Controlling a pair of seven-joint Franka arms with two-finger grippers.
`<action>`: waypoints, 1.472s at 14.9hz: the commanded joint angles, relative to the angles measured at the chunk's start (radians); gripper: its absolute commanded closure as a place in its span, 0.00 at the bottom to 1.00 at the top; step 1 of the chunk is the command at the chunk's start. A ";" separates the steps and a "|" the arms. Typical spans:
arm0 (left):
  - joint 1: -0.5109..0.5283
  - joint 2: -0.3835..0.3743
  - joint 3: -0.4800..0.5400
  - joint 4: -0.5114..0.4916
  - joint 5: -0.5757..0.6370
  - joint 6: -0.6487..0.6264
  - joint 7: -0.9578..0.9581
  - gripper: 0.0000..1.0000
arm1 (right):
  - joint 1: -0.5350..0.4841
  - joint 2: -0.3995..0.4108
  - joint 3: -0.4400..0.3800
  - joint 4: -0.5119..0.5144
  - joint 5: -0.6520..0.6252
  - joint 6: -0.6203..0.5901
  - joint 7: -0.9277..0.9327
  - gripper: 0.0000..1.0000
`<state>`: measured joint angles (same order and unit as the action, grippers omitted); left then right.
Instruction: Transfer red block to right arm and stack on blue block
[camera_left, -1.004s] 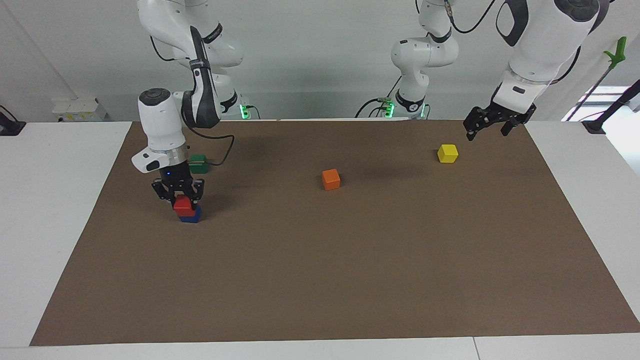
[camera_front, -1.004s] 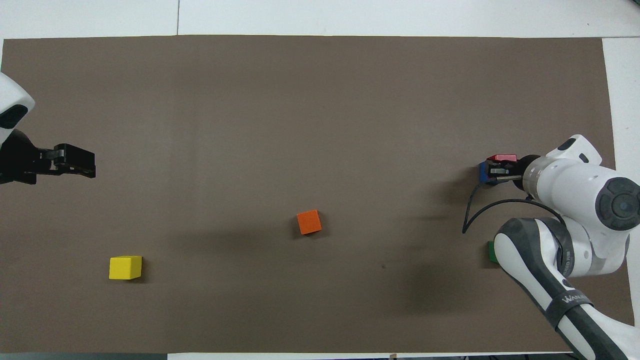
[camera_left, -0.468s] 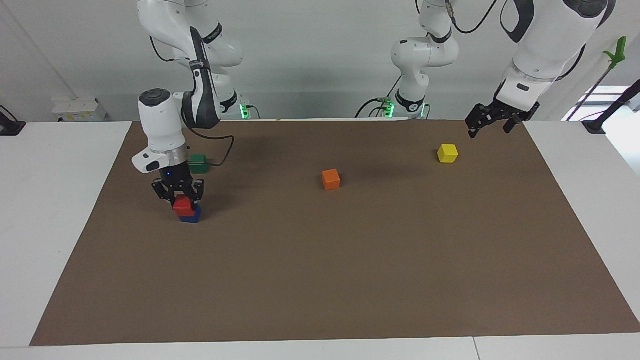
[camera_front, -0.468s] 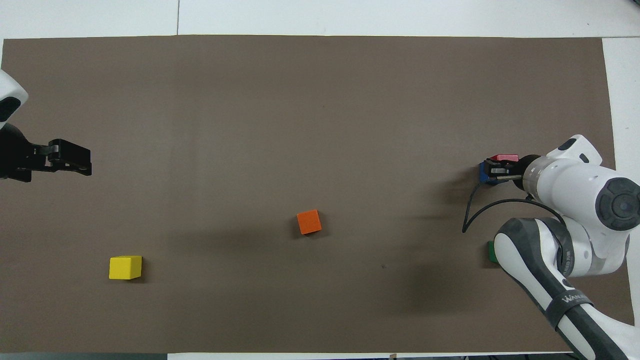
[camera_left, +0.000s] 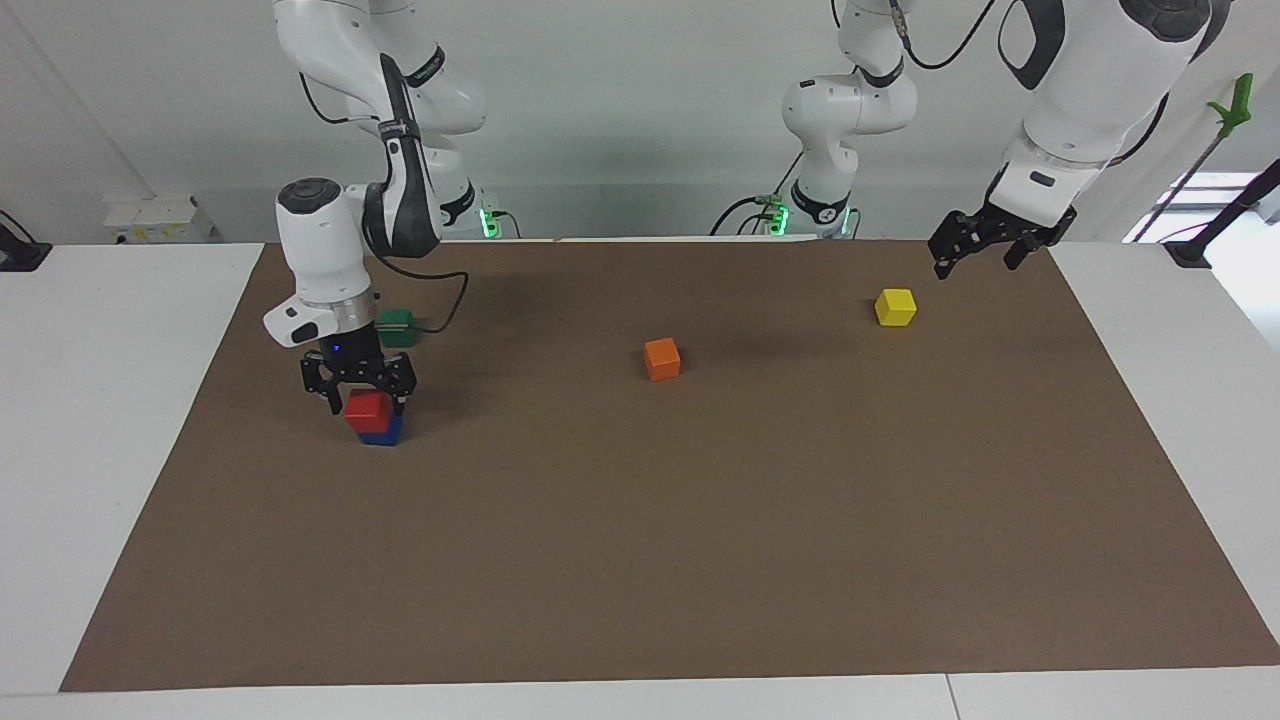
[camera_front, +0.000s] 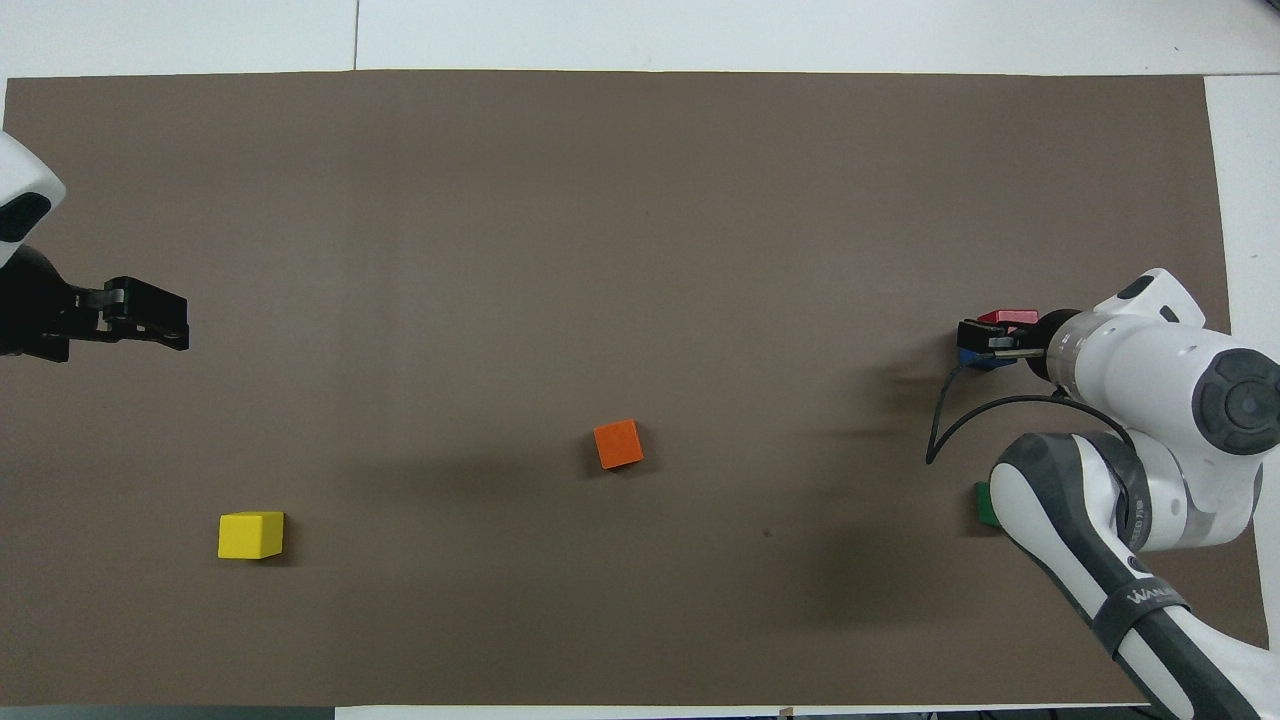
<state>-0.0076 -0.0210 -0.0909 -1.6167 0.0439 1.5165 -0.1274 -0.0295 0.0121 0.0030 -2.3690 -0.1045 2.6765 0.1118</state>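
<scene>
I see the right gripper (camera_left: 360, 385) has spread open since a second ago, straddling the red block (camera_left: 368, 409) stacked on the blue block (camera_left: 382, 433). The right arm (camera_front: 1150, 470) mostly hides the green block (camera_left: 397, 326) from overhead. Brown mat (camera_left: 700, 520), white table. The left gripper (camera_left: 985, 245) waits open well to the side of the yellow block (camera_left: 895, 306).

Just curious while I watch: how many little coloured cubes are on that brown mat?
5. Small red cube sits on blue cube; green cube nearer the robots; orange cube mid-mat; yellow cube toward the left arm's end.
</scene>
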 joint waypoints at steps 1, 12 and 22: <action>-0.011 0.007 0.008 0.011 -0.013 0.022 0.015 0.00 | -0.009 -0.004 0.009 0.153 -0.021 -0.256 0.002 0.00; -0.009 0.007 0.010 0.009 -0.064 0.034 -0.001 0.00 | -0.023 -0.057 -0.004 0.640 0.103 -1.010 -0.233 0.00; -0.012 0.006 0.008 0.008 -0.062 0.036 0.005 0.00 | 0.002 0.017 -0.032 0.904 0.088 -1.279 -0.236 0.00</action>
<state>-0.0088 -0.0198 -0.0911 -1.6167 -0.0068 1.5421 -0.1266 -0.0442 -0.0153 -0.0104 -1.5369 -0.0210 1.4375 -0.1020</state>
